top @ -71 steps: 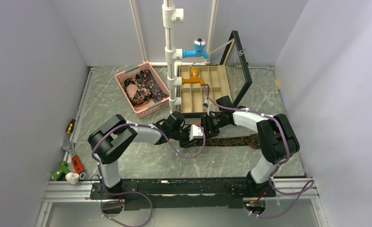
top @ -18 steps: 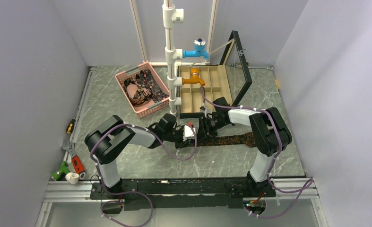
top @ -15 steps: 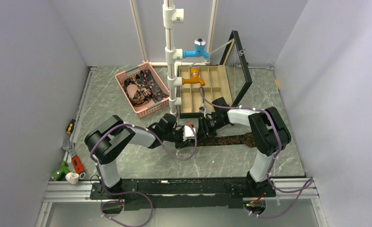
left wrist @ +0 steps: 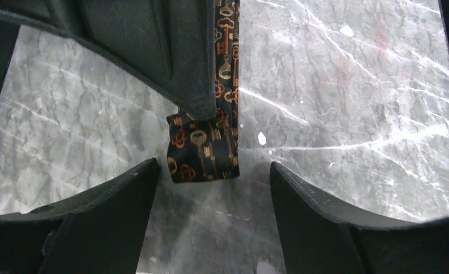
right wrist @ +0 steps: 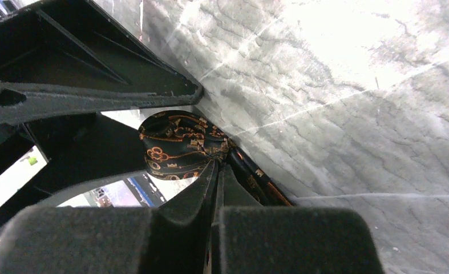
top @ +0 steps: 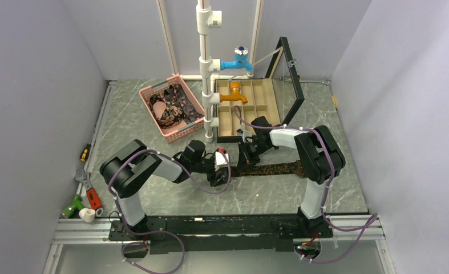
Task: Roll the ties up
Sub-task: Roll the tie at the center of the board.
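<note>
The left gripper [left wrist: 213,184] is released, its fingers [left wrist: 105,214] spread wide on either side of the necktie [left wrist: 202,155] and touching nothing. The right gripper [right wrist: 216,171] is clenched tight, with its tips pressed against the small roll at the tie's narrow end. I cannot tell whether a fold of cloth is nipped between them. The necktie is dark with orange key motifs. Only a turn or two is wound so far, and the rest lies flat on the marble table top [top: 170,194], running away under the right arm towards the right. Well beyond it, at the back, the pink mesh basket [top: 153,94] holds the other ties [top: 173,105] in a heap, and the compartment box [top: 256,100] stands beside it with its glass lid up. By my judgement the rolling of this tie has only just begun. The next move calls for the open left gripper to close on the roll from both sides so that it cannot spring loose. That would free the right gripper to let go and turn the roll further along the flat length.
</note>
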You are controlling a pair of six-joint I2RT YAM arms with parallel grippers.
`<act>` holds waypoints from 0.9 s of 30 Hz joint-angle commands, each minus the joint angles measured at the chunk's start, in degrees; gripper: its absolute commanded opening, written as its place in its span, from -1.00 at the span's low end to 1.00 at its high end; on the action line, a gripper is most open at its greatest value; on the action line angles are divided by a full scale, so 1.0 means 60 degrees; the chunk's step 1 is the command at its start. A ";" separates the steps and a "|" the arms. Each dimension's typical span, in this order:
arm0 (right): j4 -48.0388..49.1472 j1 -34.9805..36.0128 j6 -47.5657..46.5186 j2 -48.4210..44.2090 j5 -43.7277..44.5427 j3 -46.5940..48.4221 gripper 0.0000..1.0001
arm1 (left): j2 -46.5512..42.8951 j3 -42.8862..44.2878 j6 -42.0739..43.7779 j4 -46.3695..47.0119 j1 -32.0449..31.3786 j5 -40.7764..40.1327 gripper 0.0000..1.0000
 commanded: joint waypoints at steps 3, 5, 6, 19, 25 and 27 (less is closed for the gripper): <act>-0.0521 0.0023 -0.0434 0.0441 0.1590 0.0014 -1.00 | 0.0270 -0.0667 -0.0876 0.0945 0.0167 0.0170 0.43; -0.0659 0.0027 -0.0552 0.0455 0.1711 0.0026 -1.00 | 0.0313 -0.0763 -0.0977 0.1380 0.0165 0.0285 0.38; -0.0677 0.0026 -0.0581 0.0443 0.1745 -0.0010 -1.00 | 0.0345 -0.0747 -0.0979 0.1492 0.0150 0.0471 0.35; -0.0382 0.0112 -0.0473 0.0313 0.1333 -0.0278 -1.00 | 0.1497 0.0012 -0.1695 0.2711 -0.0277 0.0397 0.07; 0.0101 0.0186 -0.0230 0.0018 0.0794 -0.0438 -1.00 | 0.1006 -0.0075 -0.1150 0.1589 -0.0400 0.0185 -0.30; 0.0245 0.0300 -0.0122 0.0006 0.0634 -0.0463 -1.00 | 0.0777 0.0067 -0.0855 0.0809 -0.0403 0.0132 -0.37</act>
